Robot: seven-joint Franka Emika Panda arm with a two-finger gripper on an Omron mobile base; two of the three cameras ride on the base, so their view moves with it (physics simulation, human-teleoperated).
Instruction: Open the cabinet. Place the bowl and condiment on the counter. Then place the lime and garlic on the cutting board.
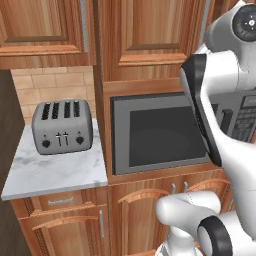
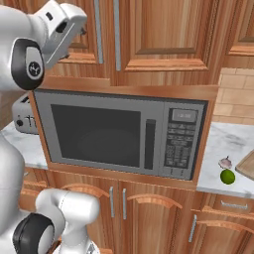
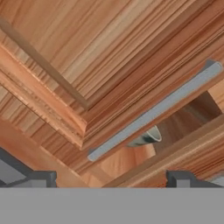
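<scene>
My gripper [image 3: 111, 179] is open, its two dark fingertips [image 3: 41, 179] spread wide, close in front of the cabinet [image 3: 65, 52], a reddish-brown raised-panel door. The door's long grey bar handle [image 3: 155, 111] runs diagonally across the hand view, just beyond the fingertips and untouched. Beside the handle the door stands slightly ajar, and the pale rim of the bowl [image 3: 148, 135] shows in the gap. The condiment is hidden. In the right base view the lime [image 2: 227, 176] and the garlic [image 2: 225, 162] lie on the counter [image 2: 233, 141], next to a corner of the cutting board [image 2: 246, 166].
A built-in microwave [image 2: 119, 134] sits under the wall cabinets. Left of it, a grey toaster [image 1: 62, 126] stands on a marble counter section [image 1: 55, 172]. Low cabinets with short handles [image 2: 117, 202] run below. My white arm [image 1: 220, 125] rises in front of the microwave.
</scene>
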